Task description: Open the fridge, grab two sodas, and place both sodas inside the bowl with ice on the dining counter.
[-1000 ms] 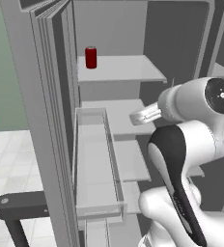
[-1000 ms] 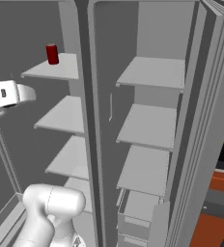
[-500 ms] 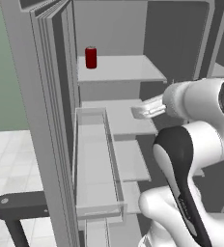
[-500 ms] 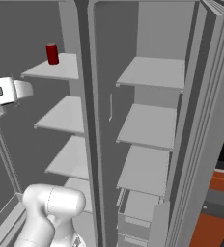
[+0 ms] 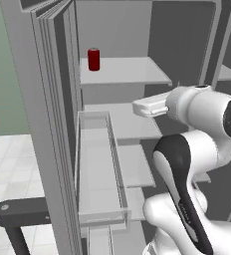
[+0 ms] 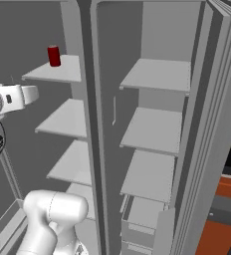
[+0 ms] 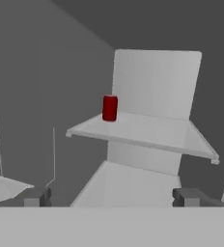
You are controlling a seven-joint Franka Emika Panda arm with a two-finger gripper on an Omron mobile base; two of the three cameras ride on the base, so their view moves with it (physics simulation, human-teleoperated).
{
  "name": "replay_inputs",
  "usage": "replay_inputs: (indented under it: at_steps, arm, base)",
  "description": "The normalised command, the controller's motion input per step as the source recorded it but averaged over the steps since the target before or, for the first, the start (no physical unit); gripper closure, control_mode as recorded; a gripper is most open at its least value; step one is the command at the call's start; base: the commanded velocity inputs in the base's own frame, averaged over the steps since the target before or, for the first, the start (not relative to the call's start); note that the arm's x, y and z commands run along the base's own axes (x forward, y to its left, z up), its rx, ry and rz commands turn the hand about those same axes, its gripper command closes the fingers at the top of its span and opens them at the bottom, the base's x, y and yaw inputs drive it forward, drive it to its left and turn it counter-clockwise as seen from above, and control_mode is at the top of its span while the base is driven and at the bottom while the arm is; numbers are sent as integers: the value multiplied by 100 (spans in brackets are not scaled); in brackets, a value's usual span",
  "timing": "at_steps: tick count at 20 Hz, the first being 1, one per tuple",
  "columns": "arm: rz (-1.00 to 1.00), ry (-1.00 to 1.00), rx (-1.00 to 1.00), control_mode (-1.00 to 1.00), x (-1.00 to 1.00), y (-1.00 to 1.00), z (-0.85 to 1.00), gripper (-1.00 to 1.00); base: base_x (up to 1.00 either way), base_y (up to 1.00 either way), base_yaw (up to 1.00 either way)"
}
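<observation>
Tool (image 7: 112, 197) | jaws spread wide, holding nothing | soda (image 7: 109, 107) upright on fridge (image 6: 87, 74) shelf, well apart

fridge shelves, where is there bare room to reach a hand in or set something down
In the fridge, the soda stands alone at the left rear of the top left shelf; the rest of that shelf is bare. The shelves below it and the right compartment's shelves look bare. The clear door bin hems the left side.
</observation>
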Motion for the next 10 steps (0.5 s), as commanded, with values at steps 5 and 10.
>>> replay_inputs:
  at_steps: [5, 10]
  arm:
    - [0, 0, 3, -100, 25, 3, 13, -100]
    - [0, 0, 4, -100, 30, 0, 10, -100]
  base:
    - [0, 0, 0]
    - [0, 0, 0]
